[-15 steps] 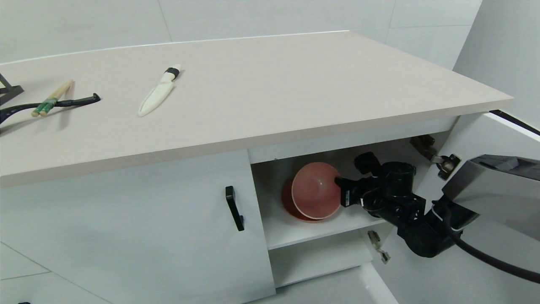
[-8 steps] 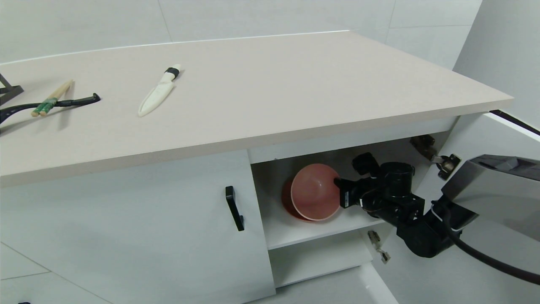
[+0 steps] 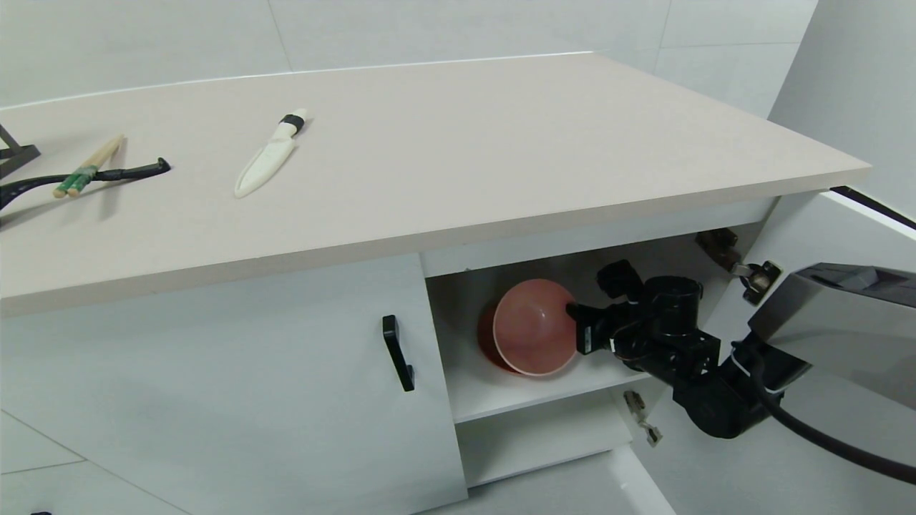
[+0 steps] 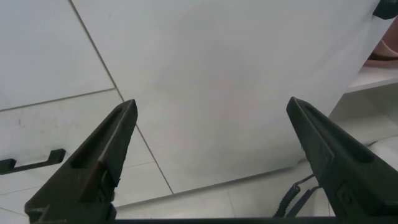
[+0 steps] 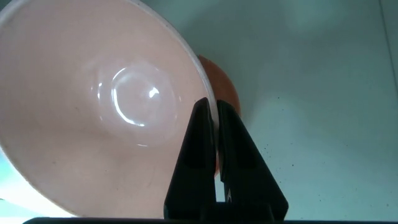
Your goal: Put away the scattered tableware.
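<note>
Your right hand (image 3: 572,322) is clamped on the rim of the pink bowl (image 3: 533,329), which hangs tilted in the cupboard under the bench (image 3: 501,143), just before a red dish (image 3: 488,340). I judge it is not yet set down. On the bench, 1 knife (image 3: 268,154) and 1 pair of chopsticks (image 3: 86,168) wait. Your left hand (image 4: 211,107) is spread apart and empty.

White tiled wall (image 3: 465,28), beige countertop (image 3: 544,136), white cabinet door (image 3: 250,400) with black handle (image 3: 398,352), open cupboard shelf (image 3: 515,395)
</note>
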`<state>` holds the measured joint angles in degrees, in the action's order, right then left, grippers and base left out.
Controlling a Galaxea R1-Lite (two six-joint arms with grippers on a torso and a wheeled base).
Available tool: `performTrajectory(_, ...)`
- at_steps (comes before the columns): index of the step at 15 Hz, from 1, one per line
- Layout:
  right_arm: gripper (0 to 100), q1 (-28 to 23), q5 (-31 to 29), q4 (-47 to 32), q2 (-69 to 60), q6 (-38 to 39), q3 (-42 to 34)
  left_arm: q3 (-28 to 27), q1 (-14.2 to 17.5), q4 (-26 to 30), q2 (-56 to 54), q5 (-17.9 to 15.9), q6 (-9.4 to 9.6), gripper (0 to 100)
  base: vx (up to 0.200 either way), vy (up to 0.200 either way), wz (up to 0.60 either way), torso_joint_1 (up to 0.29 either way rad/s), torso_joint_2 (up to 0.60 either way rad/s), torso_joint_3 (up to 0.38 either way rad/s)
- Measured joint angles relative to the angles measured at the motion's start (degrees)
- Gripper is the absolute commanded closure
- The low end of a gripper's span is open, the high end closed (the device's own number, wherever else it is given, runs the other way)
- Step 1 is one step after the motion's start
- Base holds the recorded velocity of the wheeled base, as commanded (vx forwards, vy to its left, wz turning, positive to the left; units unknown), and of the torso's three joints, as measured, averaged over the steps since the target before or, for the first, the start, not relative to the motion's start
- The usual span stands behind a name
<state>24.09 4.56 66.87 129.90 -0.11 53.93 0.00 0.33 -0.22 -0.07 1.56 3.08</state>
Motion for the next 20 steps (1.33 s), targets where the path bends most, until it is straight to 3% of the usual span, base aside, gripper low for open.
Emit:
performTrajectory(11, 0, 2.9, 0.1, 1.5, -2.4, -4.5, -1.9, 0.0, 0.0, 0.0, 0.0, 0.0, 0.04, 0, 0.0, 0.0, 0.0, 0.0, 0.0, 0.0)
performTrajectory(15, 0, 5.5, 0.2, 9.9, -8.0, -5.0, -14.9, 0.0, 0.0, 0.0, 0.0, -0.3, 0.46, 0, 0.0, 0.0, 0.0, 0.0, 0.0, 0.0)
performTrajectory(18, 0, 6.6, 0.5, 19.0, -14.0, -5.9, -29.9, 0.0, 0.0, -0.1, 0.0, -1.7, 2.49, 0, 0.0, 0.0, 0.0, 0.0, 0.0, 0.0)
performTrajectory(20, 0, 7.2, 0.6, 21.6, -20.2, -6.5, -37.4, 0.0, 0.0, 0.0, 0.0, -1.7, 2.27, 0, 0.0, 0.0, 0.0, 0.0, 0.0, 0.0)
